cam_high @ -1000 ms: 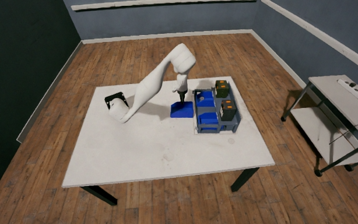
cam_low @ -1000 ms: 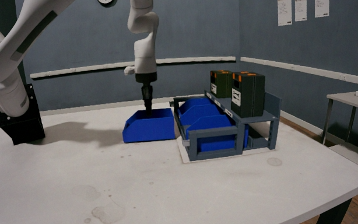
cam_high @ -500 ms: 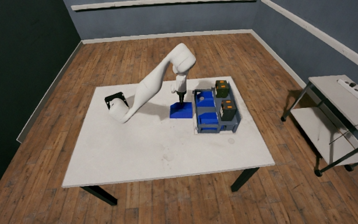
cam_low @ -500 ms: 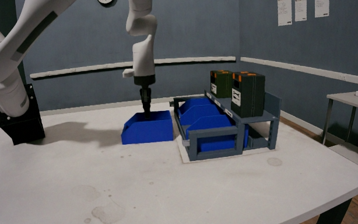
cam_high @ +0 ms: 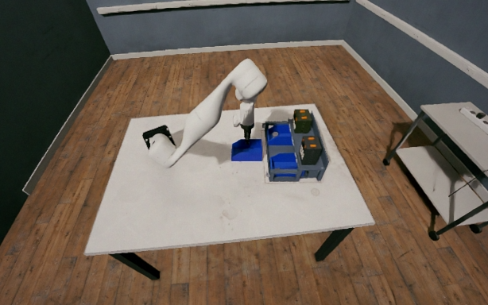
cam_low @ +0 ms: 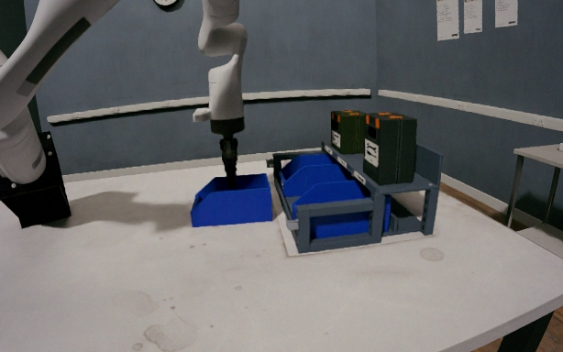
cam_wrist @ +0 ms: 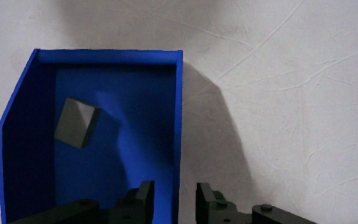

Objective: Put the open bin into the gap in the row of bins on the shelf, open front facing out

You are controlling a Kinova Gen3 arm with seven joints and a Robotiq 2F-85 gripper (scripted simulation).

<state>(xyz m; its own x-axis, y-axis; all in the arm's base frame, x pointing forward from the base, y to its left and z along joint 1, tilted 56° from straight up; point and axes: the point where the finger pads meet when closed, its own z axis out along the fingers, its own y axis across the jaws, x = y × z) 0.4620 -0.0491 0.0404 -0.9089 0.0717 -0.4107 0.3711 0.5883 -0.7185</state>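
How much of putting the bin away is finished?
Only the start looks done: the claw is down at the blue bin, its fingers around one wall. Nothing is gripped: a space shows beside that wall. The grey part is inside the bin, which sits on the table. Left: grip, lift, maybe tilt, push into the shelf, let go, move clear.

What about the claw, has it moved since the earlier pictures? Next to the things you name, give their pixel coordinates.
Yes, down. The claw (cam_high: 247, 141) (cam_low: 232, 187) (cam_wrist: 174, 197) is a little farther below the white wall strip (cam_high: 222, 5) (cam_low: 303, 95) than a second ago.
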